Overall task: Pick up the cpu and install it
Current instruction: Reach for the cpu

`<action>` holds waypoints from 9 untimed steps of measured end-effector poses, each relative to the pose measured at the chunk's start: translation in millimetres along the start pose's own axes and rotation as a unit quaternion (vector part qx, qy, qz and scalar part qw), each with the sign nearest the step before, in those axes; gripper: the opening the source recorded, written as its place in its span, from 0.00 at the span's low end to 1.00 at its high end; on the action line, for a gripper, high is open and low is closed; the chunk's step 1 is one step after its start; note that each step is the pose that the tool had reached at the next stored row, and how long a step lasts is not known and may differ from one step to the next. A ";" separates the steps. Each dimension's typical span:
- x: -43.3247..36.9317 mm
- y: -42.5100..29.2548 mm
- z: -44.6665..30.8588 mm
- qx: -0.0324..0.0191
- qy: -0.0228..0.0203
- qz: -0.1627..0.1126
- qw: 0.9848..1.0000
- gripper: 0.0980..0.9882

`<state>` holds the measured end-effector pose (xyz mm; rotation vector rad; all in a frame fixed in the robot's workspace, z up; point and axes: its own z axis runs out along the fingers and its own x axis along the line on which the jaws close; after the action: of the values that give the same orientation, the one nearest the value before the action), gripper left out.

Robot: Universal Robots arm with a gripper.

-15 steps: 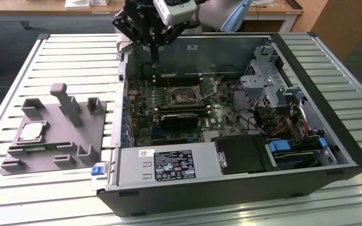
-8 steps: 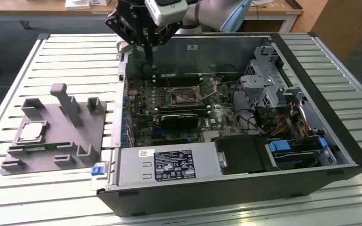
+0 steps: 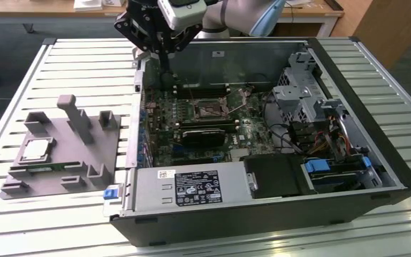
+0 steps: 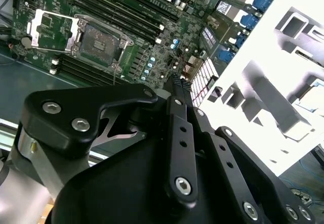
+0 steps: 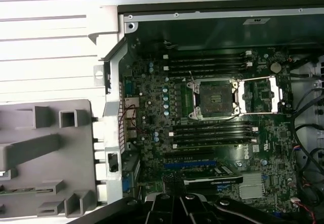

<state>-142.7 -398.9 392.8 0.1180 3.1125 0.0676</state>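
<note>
The cpu (image 3: 36, 150), a small square chip with a silvery top, lies flat on the grey fixture (image 3: 62, 176) at the exterior view's left, outside the computer case (image 3: 263, 214). My gripper (image 3: 165, 64) hangs over the far left corner of the open case, well away from the cpu, with its fingers shut together and nothing between them. Both wrist views show the closed fingertips (image 4: 177, 82) (image 5: 174, 188) above the motherboard. The empty cpu socket (image 3: 209, 111) (image 5: 212, 100) (image 4: 101, 39) stands open with its metal load plate (image 5: 260, 95) (image 4: 48, 29) flipped back.
A green memory stick (image 3: 45, 168) lies in the fixture near the cpu, among upright grey posts (image 3: 73, 115). Inside the case are a black card (image 3: 205, 135), the power supply (image 3: 191, 187), cables and a drive cage (image 3: 298, 91). The slatted table (image 3: 84, 64) surrounds everything.
</note>
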 end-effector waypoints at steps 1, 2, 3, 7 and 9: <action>0.7 -0.1 0.0 0.000 0.000 0.000 1.000 0.01; 1.4 -0.1 0.0 0.000 0.000 0.000 1.000 0.01; 1.9 -0.1 0.0 0.000 0.000 0.000 1.000 0.01; 4.2 -0.4 0.2 0.000 0.000 0.000 1.000 0.01; 5.5 -0.4 0.3 0.000 0.000 0.000 1.000 0.01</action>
<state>-148.2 -398.9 392.3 0.1181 3.1125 0.0677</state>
